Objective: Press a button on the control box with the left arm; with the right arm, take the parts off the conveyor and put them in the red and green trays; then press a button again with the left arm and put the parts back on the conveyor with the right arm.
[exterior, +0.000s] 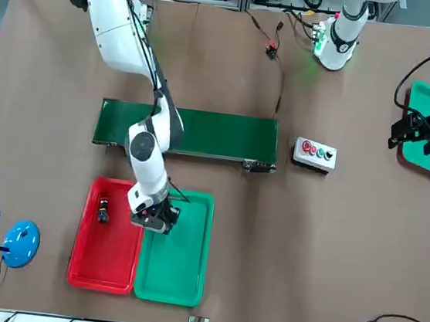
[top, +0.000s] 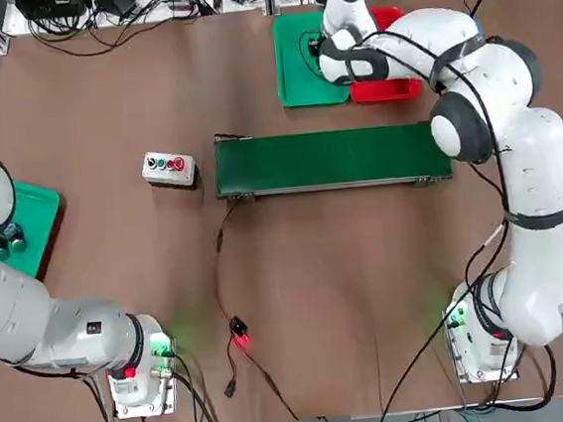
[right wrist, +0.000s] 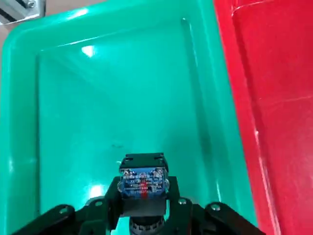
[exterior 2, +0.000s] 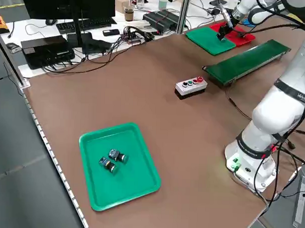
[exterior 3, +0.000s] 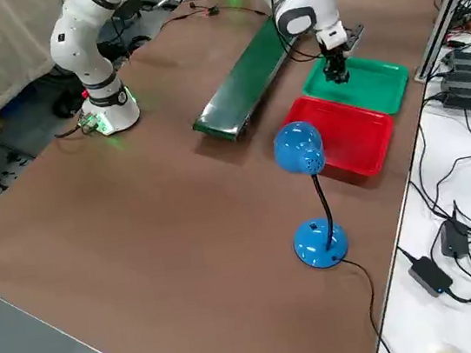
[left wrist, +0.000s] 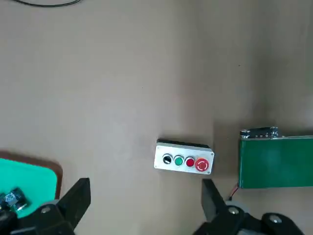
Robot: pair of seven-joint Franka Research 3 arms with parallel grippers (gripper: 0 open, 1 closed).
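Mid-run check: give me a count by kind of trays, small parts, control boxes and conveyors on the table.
Trays: 3 (red tray, green tray, second green tray)
Small parts: 4 (one in red, one in right gripper, two in second green)
Control box: 1
Conveyor: 1
Total: 9
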